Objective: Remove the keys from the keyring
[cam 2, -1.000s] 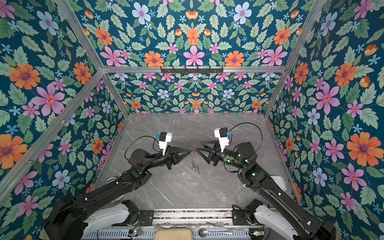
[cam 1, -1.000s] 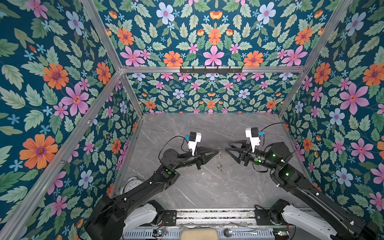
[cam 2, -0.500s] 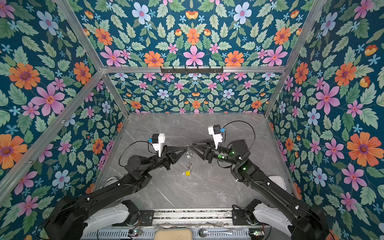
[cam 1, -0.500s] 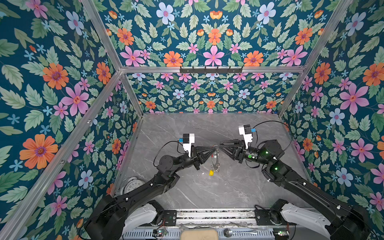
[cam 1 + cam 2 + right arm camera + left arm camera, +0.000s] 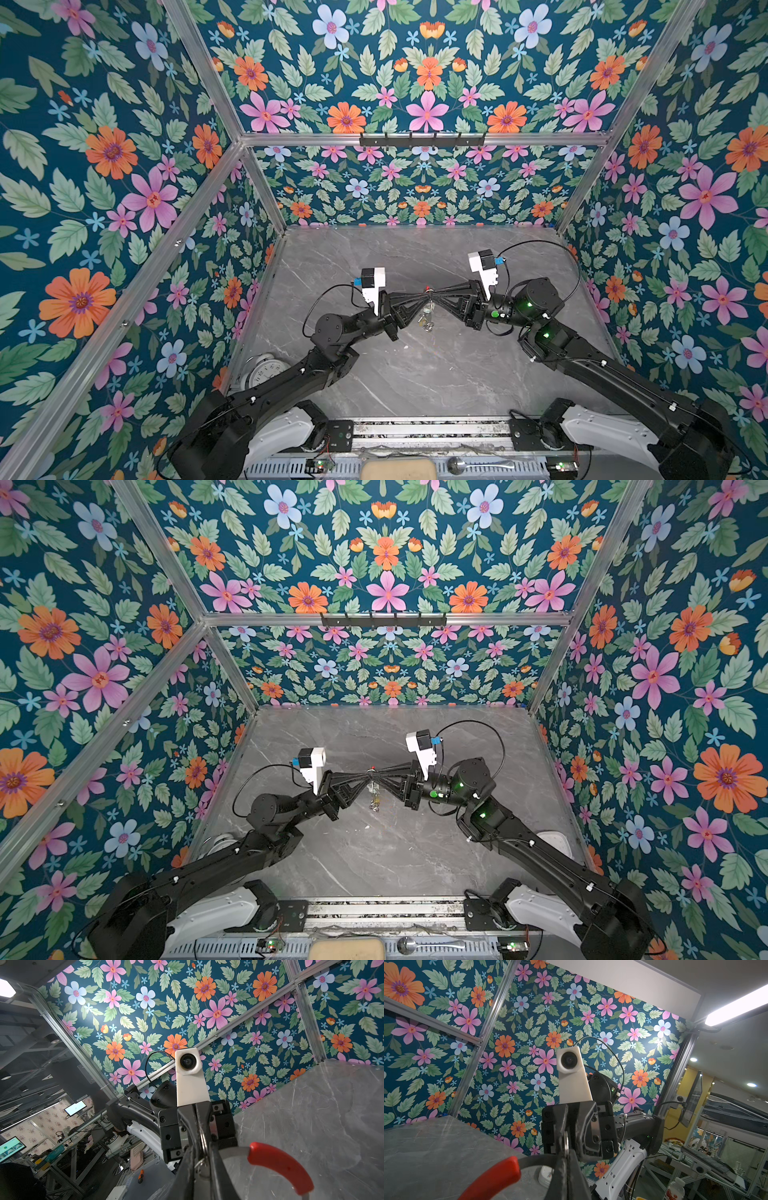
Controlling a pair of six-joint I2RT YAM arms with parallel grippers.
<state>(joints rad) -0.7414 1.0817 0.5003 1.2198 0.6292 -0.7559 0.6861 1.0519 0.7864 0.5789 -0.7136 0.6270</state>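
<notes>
Writing on clock (image 5: 266, 370), by left arm's base at edge of table (image 5: 415, 374): dial numerals show but too small to read. Bottle (image 5: 673, 1191) in left wrist view has red label, blurred. Monitor (image 5: 75, 1108) in bkgd of right wrist view: screen text unreadable.

Left gripper (image 5: 424, 294) is up over mid table, fingers pressed together on rim of keyring (image 5: 278, 1165). Grey hoop w/ red section curves off beside the fingertips in both wrist views. Right gripper (image 5: 435, 293) meets it tip to tip, fingers squeezed nearly flat onto keyring where a split ring (image 5: 566, 1142) sits. Keys (image 5: 425, 319) dangle in a bunch just under the meeting point, clear of the table. There's a yellowish bit in the bunch; tags otherwise too small to tell.

Vs 1 sec ago: right gripper stood apart from left's tips w/ fingers spread, keys hanging btwn the two. Half a sec ago it was nearer + narrower, yellow tag hanging lower. Now tips touch and right fingers have come together.
</notes>
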